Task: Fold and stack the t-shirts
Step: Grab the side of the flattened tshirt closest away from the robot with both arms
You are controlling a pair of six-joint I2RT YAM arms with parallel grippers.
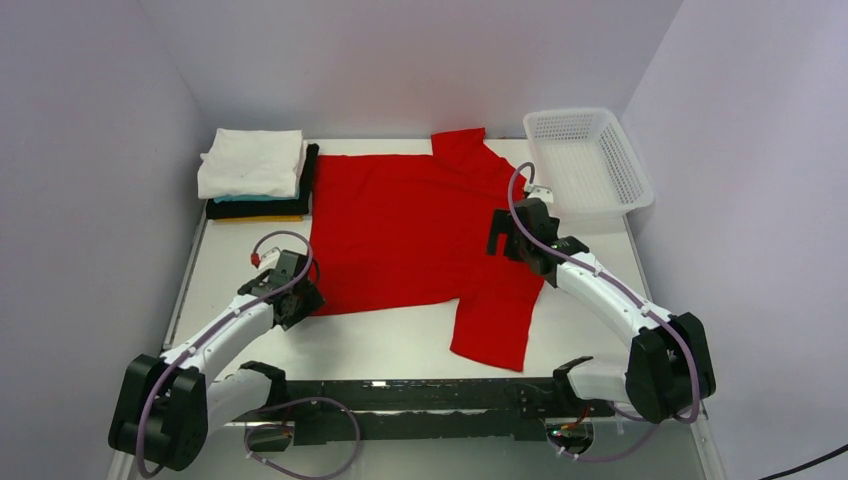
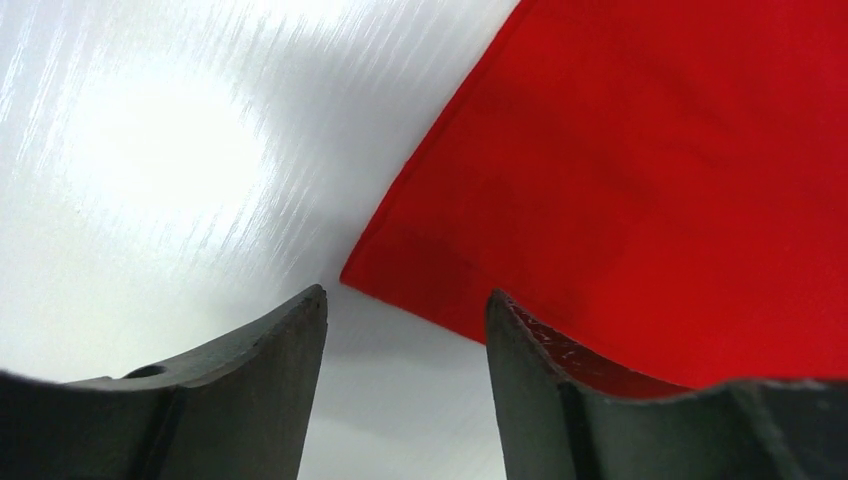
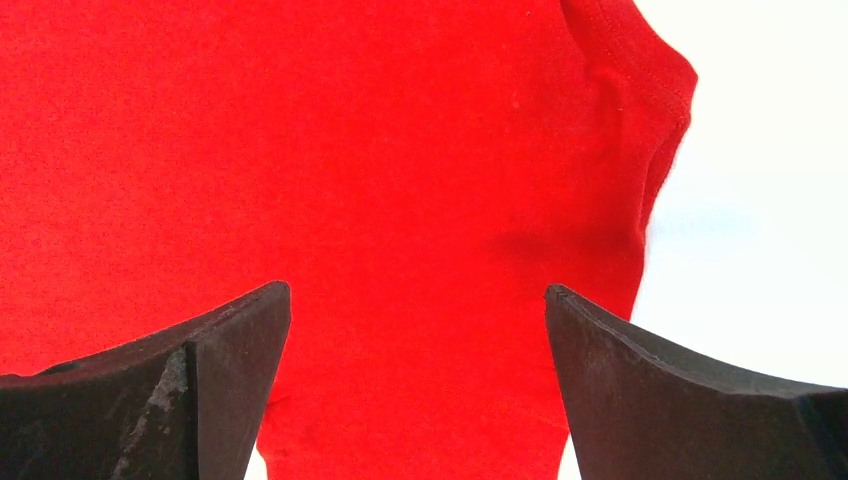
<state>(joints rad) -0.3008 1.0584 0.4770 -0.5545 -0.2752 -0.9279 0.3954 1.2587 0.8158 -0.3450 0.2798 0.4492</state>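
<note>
no readable text, labels, brands or numbers on any surface in view

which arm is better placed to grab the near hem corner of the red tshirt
Left. The left tool, open, hangs right at the hem corner of the bright red cloth t-shirt; the right tool, also open, sits over the shirt's opposite end.
</note>
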